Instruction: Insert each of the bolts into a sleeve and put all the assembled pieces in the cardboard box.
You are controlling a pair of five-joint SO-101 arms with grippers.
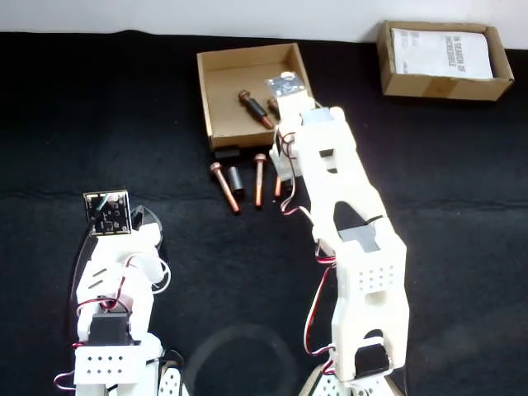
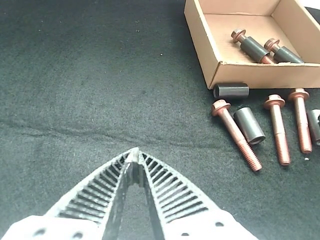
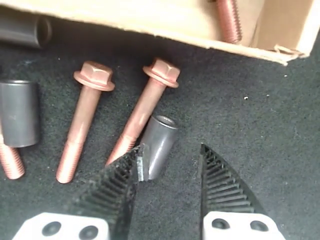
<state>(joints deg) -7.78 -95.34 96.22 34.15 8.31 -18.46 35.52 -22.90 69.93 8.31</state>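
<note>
Currently: sleeve pick-up is the step in hand. A dark sleeve (image 3: 159, 142) lies on the table (image 1: 124, 107), right beside the shaft of the nearest bolt (image 3: 142, 112), seemingly touching it, and just outside the front wall of the cardboard box (image 3: 150, 22). The right gripper (image 3: 172, 155) hangs low over it, jaws released. One jaw tip is against the sleeve's side and the other stands over bare cloth, so the sleeve sits off-centre in the gap.

Tally: two assembled pieces (image 2: 252, 47) lie inside the box. On the table are three loose bolts side by side, heads toward the box, and three loose sleeves: the one above, a second sleeve (image 2: 249, 125) between two bolts, and a third sleeve (image 2: 231, 90) just beside the box front. Judged: two of five done.

Further out, the left gripper (image 2: 134, 156) sits well apart from the parts, jaws clenched on nothing.

Next move (judgement): shift the right gripper sideways to centre on the sleeve, then close. The touching jaw could roll the sleeve or nudge the neighbouring bolt. The left jaws must open to take a bolt.
</note>
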